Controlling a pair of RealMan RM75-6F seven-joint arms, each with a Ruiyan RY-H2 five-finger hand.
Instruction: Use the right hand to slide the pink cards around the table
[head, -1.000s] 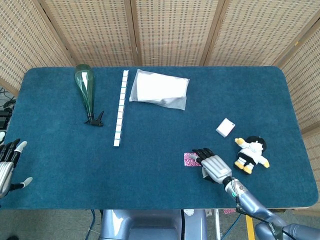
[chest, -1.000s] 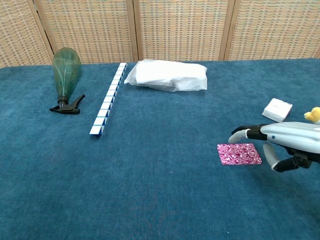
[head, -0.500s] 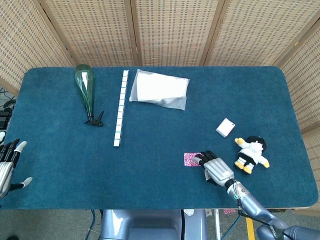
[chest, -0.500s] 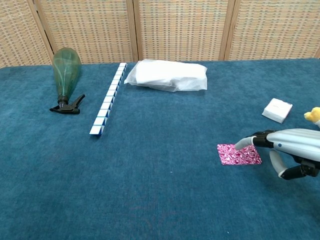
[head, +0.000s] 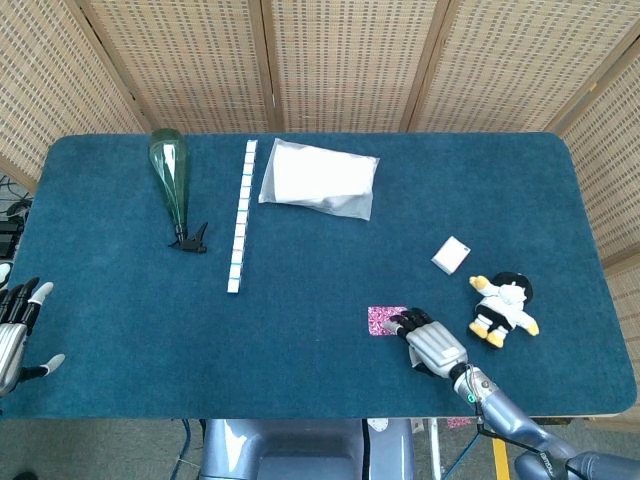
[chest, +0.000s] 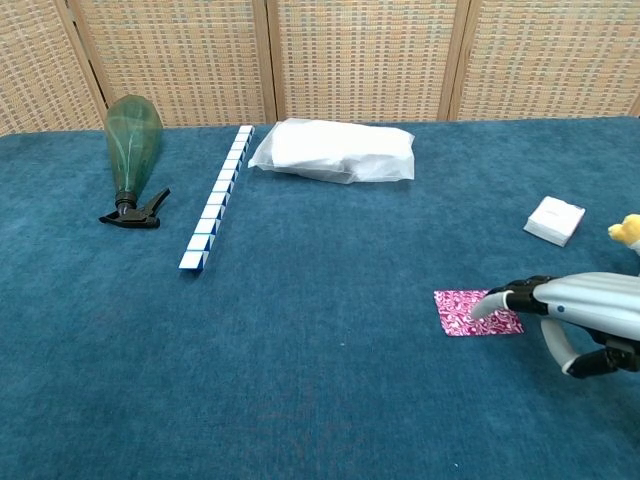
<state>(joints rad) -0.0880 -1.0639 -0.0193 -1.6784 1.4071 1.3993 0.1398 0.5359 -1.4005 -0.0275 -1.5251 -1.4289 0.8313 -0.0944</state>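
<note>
Pink cards (chest: 470, 312) with a swirling magenta pattern lie flat on the blue felt of the bench (head: 320, 360), toward the near right part of it. The right hand (head: 432, 342) reaches over them from the right, palm down, and its fingers (chest: 497, 298) rest stretched across the cards' right edge; the thumb hangs curled below the palm, clear of the cards. The fingers lie close together and grip nothing, only pressing on top.

Just to the right of that hand a small plush doll (head: 505, 307) lies on the felt, and a little beyond it, further back, sits a small white box (head: 451, 255). Well apart from the cards, at the far middle of the bench, a clear plastic bag (head: 319, 178) with white contents lies flat. Beside it on the left a long strip of white-and-blue blocks (head: 240, 216) runs front to back, and left of that a green spray bottle (head: 173, 182) lies on its side with its black trigger pointing toward the near edge.

At the far left near corner, the left hand (head: 17, 327) hovers over the bench edge, fingers spread wide and holding nothing. Woven wicker screens (head: 330, 60) stand behind the bench.
</note>
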